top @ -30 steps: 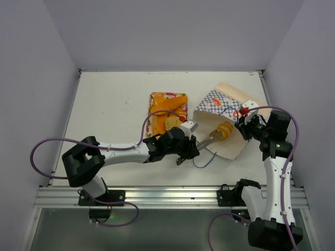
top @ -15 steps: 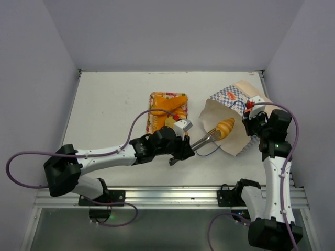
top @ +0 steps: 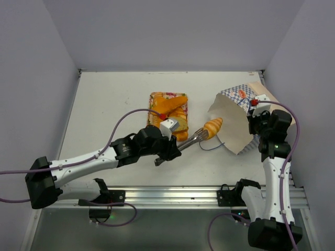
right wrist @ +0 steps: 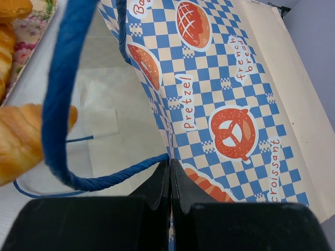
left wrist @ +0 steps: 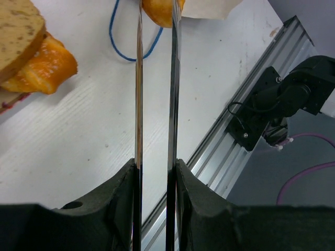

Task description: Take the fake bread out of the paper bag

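From above, the left gripper [top: 171,150] is seen clamped on metal tongs [top: 191,139]; their tips pinch a croissant [top: 212,127] just outside the paper bag [top: 233,130] mouth, its long axis in line with the tongs; the tray [top: 155,97] lies leftward, beside it. At the left wrist, the blades are seen nearly together on the croissant ahead. At the right wrist, the right gripper [right wrist: 170,178] is seen pinched tight on the bag's rim.
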`<state>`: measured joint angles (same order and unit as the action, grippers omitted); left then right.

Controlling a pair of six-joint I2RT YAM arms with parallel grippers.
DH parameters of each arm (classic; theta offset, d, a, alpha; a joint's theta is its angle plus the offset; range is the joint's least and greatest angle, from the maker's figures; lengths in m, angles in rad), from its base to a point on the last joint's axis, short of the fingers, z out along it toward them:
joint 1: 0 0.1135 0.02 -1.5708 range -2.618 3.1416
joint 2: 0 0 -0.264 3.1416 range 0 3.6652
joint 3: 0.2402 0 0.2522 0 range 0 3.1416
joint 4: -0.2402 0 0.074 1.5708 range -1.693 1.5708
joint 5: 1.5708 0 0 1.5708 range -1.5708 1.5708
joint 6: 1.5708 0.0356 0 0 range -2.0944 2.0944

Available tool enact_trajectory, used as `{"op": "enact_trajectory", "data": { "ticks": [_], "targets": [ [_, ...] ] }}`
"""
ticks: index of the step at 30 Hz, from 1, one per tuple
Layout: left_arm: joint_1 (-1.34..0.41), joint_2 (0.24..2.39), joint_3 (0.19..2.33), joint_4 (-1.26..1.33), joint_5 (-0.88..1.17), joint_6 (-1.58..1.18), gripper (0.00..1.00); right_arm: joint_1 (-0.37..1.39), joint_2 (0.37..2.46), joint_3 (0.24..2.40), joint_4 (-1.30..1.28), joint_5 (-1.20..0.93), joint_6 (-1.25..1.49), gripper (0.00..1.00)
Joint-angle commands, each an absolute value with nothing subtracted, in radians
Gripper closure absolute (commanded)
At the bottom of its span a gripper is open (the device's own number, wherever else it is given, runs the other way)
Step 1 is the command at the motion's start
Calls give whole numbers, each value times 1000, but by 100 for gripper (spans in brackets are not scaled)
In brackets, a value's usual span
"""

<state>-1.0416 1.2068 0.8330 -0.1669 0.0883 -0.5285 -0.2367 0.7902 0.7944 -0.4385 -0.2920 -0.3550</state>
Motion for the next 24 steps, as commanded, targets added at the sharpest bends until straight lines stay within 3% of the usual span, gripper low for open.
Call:
{"op": "enact_trajectory", "data": {
  "ticks": [1, 8, 24],
  "targets": [
    [-1002, 1114, 828, -234, 52, -482, 100, -239, 775, 790, -390, -259, -330, 100],
    [-864, 1008, 838, -342, 34, -440, 100, -238, 773, 788, -388, -261, -331, 100],
    [-796, 1005, 811, -457, -95, -416, 100, -239, 767, 782, -388, -268, -337, 100]
  ]
}}
